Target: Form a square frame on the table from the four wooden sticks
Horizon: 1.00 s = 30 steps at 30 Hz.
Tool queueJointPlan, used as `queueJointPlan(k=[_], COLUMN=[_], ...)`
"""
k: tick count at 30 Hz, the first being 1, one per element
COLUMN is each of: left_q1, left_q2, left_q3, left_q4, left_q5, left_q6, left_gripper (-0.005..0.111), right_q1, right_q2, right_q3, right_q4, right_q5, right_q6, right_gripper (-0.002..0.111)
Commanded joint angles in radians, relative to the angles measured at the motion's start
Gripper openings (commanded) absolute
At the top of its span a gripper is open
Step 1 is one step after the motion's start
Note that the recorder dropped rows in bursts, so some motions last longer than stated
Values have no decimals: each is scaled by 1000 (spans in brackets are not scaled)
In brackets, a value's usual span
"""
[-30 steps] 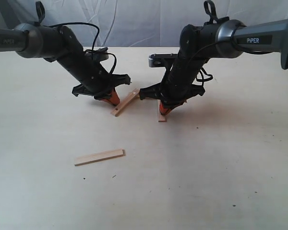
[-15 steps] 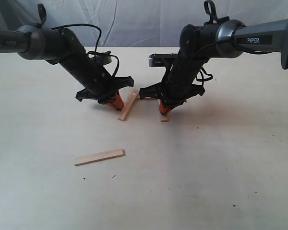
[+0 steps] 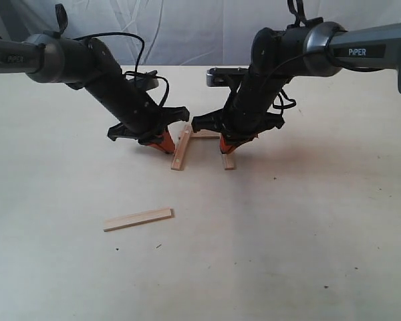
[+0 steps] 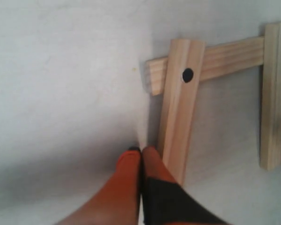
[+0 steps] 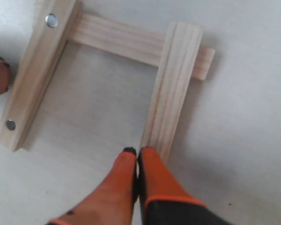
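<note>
Pale wood: three of the four wooden sticks (image 3: 205,134) are laid as an open U on the table (image 3: 287,234), and the loose stick (image 3: 138,219) is seen well apart from the U, nearer the camera. "PIPER" (image 3: 363,50) is printed on the right arm (image 3: 374,47). The left gripper (image 4: 141,151) and right gripper (image 5: 136,151) are pinched closed on nothing, tips right at the U's side sticks.

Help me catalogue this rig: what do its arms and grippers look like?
The left arm and right arm are black and dark-grey tubes with loose black cables; the right bears white PIPER lettering. The left gripper and right gripper have orange fingers.
</note>
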Motion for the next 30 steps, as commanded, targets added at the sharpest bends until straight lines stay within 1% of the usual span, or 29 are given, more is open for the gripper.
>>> queueJointPlan(k=[1, 5, 8, 16, 30], left_q1=[-3, -3, -20, -37, -37], left_q2=[-13, -13, -13, -13, -13], left_q3=[4, 4, 4, 4, 4], left_q4=[62, 83, 85, 86, 41], left_q5=[36, 74, 81, 51, 29], left_q6=[1, 1, 1, -1, -7], left_gripper=[0, 0, 0, 0, 0], right_q1=[-1, -1, -1, -1, -1], right_q2=[-12, 2, 22, 24, 24], right_q3=[2, 2, 2, 2, 2], right_q4=[-8, -21, -19, -15, -12], right_q5=[-6, -14, -14, -14, -14], right_q6=[0, 0, 0, 0, 0], right_gripper=[5, 5, 5, 5, 5])
